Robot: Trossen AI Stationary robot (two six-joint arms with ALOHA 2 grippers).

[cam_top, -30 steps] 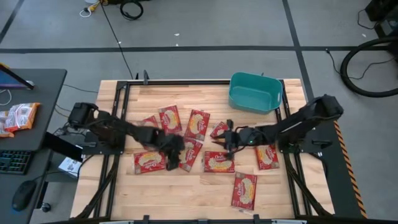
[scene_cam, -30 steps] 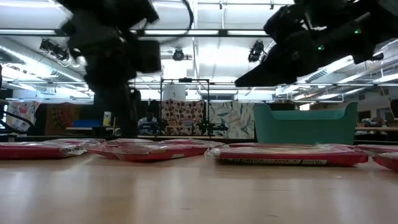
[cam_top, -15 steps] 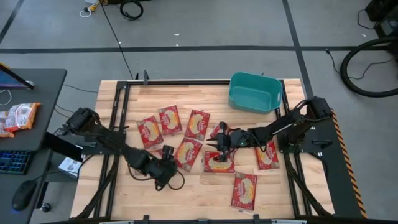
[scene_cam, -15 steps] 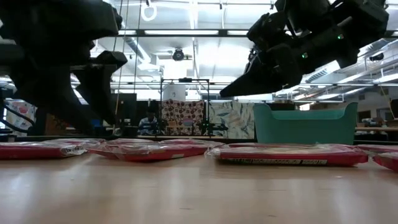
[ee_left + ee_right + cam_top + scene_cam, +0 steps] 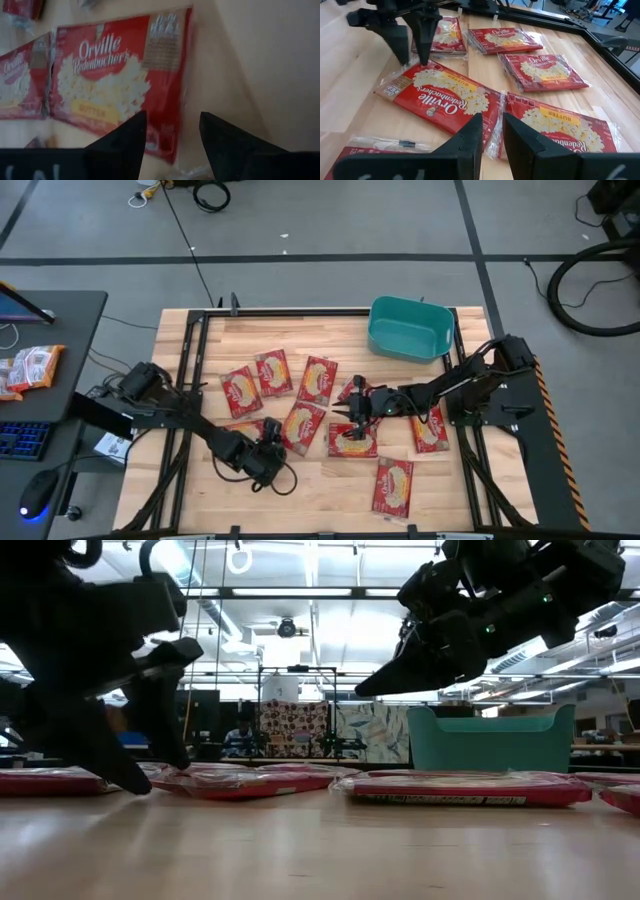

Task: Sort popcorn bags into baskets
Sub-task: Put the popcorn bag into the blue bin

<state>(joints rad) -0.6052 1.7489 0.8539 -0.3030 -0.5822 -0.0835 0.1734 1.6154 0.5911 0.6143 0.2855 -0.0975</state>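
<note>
Butcher-block table on grey floor, high view: 9 popcorn bags spread mid-table, 1 teal basket at far right corner, no bags visible in it. Low view: workshop w/ strip lights behind. Left wrist view: left gripper spread over a bag. Right wrist view: right gripper slightly apart above bags.

The bench was a pale wooden top with a dark frame along its edges. A teal bin stood at its far right corner. Red popcorn bags lay flat across the middle: three side by side in a far row, others nearer beneath them, some overlapping. One bag lay alone toward the near edge, and another lay near the right side.
</note>
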